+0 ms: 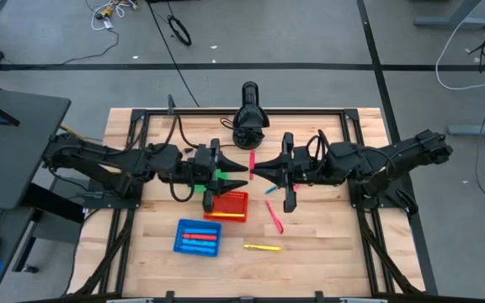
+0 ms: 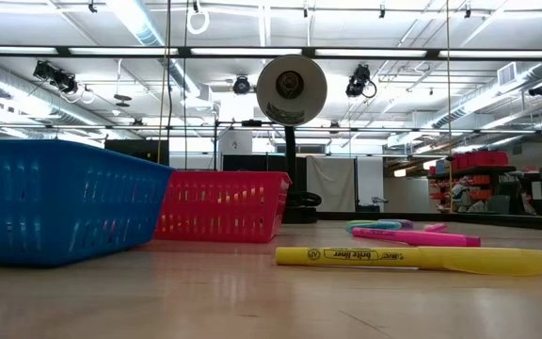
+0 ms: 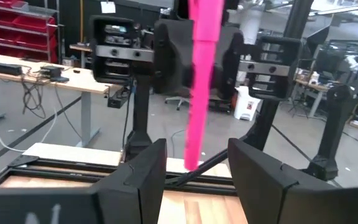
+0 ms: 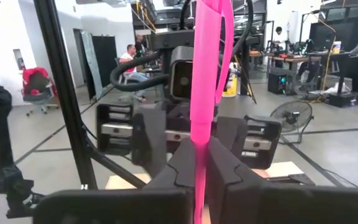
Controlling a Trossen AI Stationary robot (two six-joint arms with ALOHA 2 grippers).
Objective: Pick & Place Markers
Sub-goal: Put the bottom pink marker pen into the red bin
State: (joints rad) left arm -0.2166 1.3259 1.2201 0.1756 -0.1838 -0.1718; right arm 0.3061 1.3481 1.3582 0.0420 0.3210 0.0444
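Note:
A pink marker (image 4: 204,74) stands upright in the air over the middle of the table, with my right gripper (image 4: 199,146) shut on it. My left gripper (image 3: 197,149) faces it from the table's left. That gripper is open, with the marker (image 3: 199,81) just beyond its fingertips and nothing between them. In the high view the two grippers (image 1: 241,172) (image 1: 257,171) meet tip to tip. On the table lie a yellow marker (image 1: 263,247), a pink marker (image 1: 274,216) and a blue one (image 1: 269,190). Several markers lie in the blue basket (image 1: 197,237). My right gripper pinches the pink marker's barrel (image 4: 199,132) between its two fingers. The fingers come level from the table's right and lie across the marker. The marker stands upright, lifted clear, with most of it above the fingers and its lower end (image 3: 191,162) free below them.
A red basket (image 1: 227,206) stands just near of the grippers, and a green basket (image 1: 221,177) shows under my left gripper. A black lamp-like stand (image 1: 249,114) sits at the far middle. The near right of the table has bare wood around the loose markers.

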